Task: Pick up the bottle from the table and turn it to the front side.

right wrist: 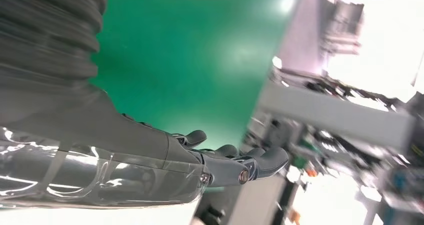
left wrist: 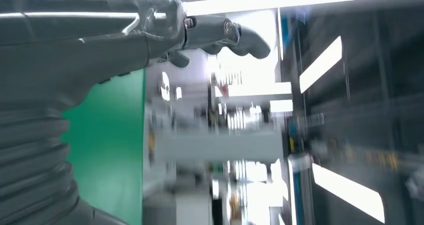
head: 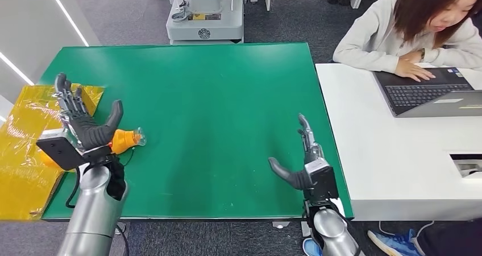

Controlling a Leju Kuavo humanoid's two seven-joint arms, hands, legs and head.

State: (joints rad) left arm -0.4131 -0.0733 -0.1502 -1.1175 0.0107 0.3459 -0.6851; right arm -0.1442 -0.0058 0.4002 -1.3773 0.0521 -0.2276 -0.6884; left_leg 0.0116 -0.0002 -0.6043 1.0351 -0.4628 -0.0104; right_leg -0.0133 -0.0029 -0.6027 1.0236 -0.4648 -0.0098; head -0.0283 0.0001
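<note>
The bottle (head: pixel 124 139) lies on its side on the green table (head: pixel 216 125), near the left edge. What shows of it is orange, with a pale, clear end pointing toward the middle of the table. Most of its body is hidden behind the left hand (head: pixel 85 125), so its label side cannot be told. An orange bit shows on the other side of the wrist, by the yellow sheet (head: pixel 25 153).

The left hand stands above the bottle, palm turned inward, fingers (head: pixel 69 99) spread and stretched upward, thumb apart to the right. It holds nothing; whether it touches the bottle cannot be told. In the left wrist view the hand (left wrist: pixel 150 30) is sharp against the blurred room, fingers sticking out.

The right hand (head: pixel 304 159) hovers over the near right part of the table, well apart from the bottle, fingers straight and forward, thumb out to the left, nothing in it. The right wrist view shows its fingers (right wrist: pixel 250 162) lightly bent over the green.

To the right stands a white desk (head: pixel 392 153) with a laptop (head: pixel 426 91); a person (head: pixel 415 28) sits at it, a hand by the keyboard. Beyond the table stands a grey machine (head: pixel 204 14).
</note>
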